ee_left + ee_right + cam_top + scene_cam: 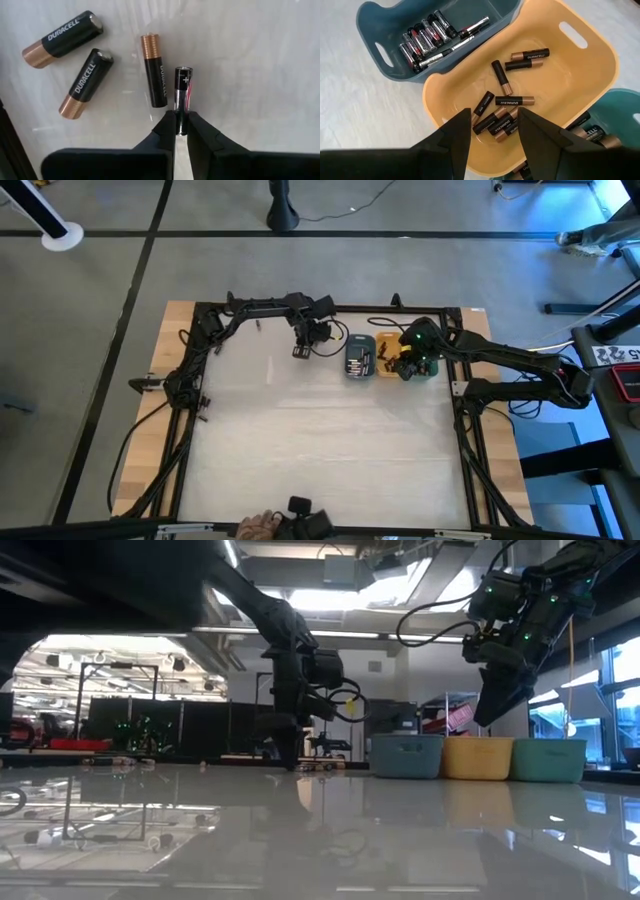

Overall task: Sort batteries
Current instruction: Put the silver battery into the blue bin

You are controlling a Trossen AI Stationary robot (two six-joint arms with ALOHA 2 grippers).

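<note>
Several batteries lie on the white table at the far middle. Three are black and copper; one is a thinner silver and black battery with red marks. My left gripper points down on them and is shut on the thin battery. My right gripper hangs open above the orange tray, touching nothing. The orange tray holds black and copper batteries, and the slate-blue tray holds silvery ones. My left gripper pinches the thin battery between its two fingers, on the long sides near the end away from the plus mark. The fingers come from above, pointing down, one on each side of the cell. The battery lies flat on the table.
The three trays stand side by side at the far right: slate-blue, orange and green. The green tray also holds black and copper batteries. A black frame runs around the table; the near half of the top is bare.
</note>
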